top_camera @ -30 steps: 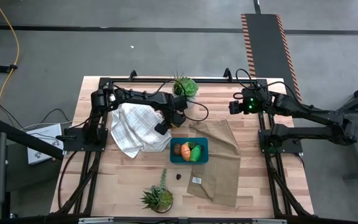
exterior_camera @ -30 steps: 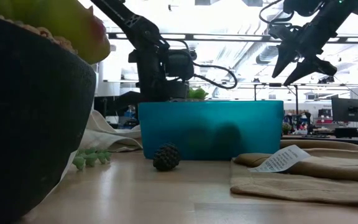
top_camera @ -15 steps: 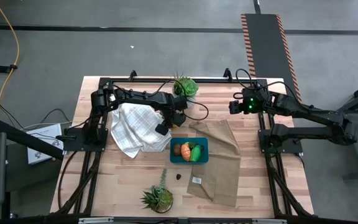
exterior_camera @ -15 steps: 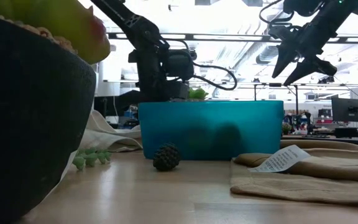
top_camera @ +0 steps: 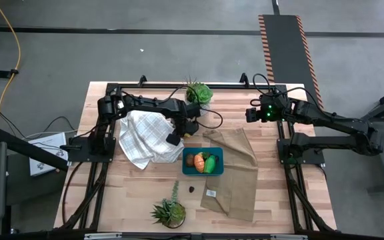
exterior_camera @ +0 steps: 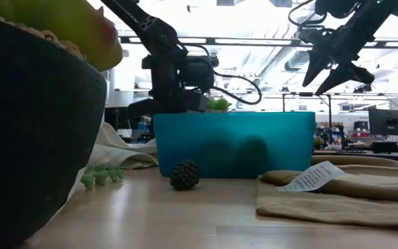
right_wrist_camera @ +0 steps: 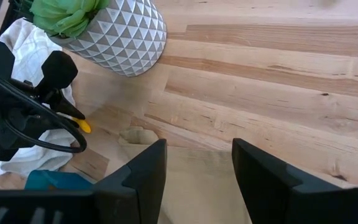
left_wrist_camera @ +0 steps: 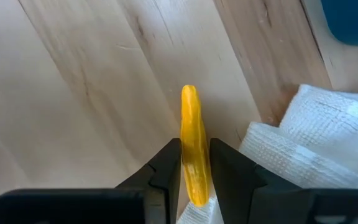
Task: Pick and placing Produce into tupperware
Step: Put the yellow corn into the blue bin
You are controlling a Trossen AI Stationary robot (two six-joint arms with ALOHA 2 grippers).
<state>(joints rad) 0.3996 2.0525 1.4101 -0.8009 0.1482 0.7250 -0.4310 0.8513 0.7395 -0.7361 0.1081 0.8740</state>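
L claw (left_wrist_camera: 194, 163) closing on banana (left_wrist_camera: 192, 143) by white cloth (left_wrist_camera: 316, 143), near tupperware (top_camera: 203, 171); R claw (right_wrist_camera: 197, 163) part open.

Yellow banana (left_wrist_camera: 193, 147) edge-on between closing dark fingers, above bare wood. Teal tub (top_camera: 203, 172) holds brown, orange, green pieces; possibly more hidden.

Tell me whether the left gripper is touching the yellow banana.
Not touching yet. The left wrist view shows the left gripper with both dark fingers at the sides of the banana, a small gap still left.
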